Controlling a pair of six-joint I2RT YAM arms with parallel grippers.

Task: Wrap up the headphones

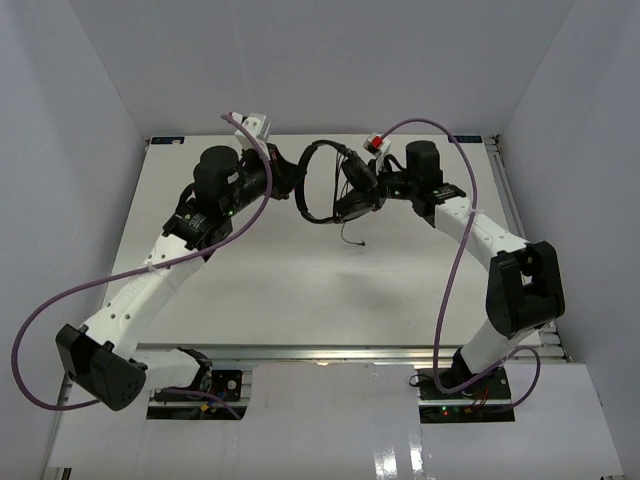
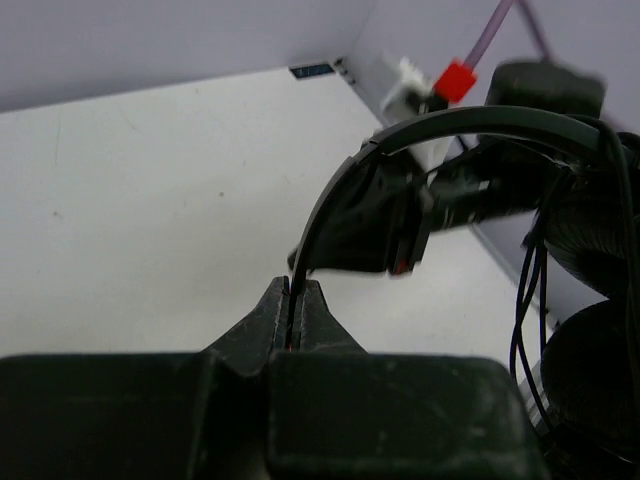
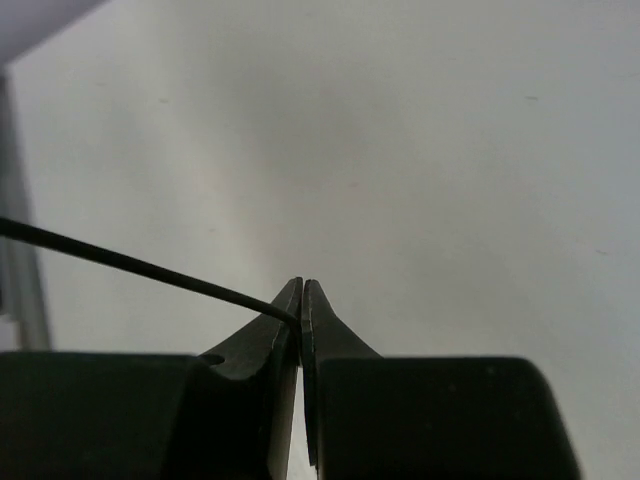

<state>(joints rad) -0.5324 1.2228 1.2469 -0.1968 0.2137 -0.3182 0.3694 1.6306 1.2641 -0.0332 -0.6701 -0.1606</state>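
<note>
The black headphones (image 1: 346,206) hang above the table's far middle, held between both grippers. My left gripper (image 1: 290,186) is shut on the thin headband (image 2: 400,135), which runs out of its closed jaws (image 2: 296,300) and arches up to the right. The earcups (image 2: 595,240) hang at the right of the left wrist view, with loops of cord (image 2: 522,320) beside them. My right gripper (image 1: 362,186) is shut on the thin black cord (image 3: 120,260), which enters its jaws (image 3: 301,305) from the left. The cord's loose end (image 1: 353,238) dangles toward the table.
The white table (image 1: 300,290) is boxed in by grey walls on three sides. Purple robot cables (image 1: 455,270) loop beside each arm. A red-and-white connector (image 2: 440,82) sits on the right arm near the headband. A metal rail (image 1: 505,190) runs along the right edge.
</note>
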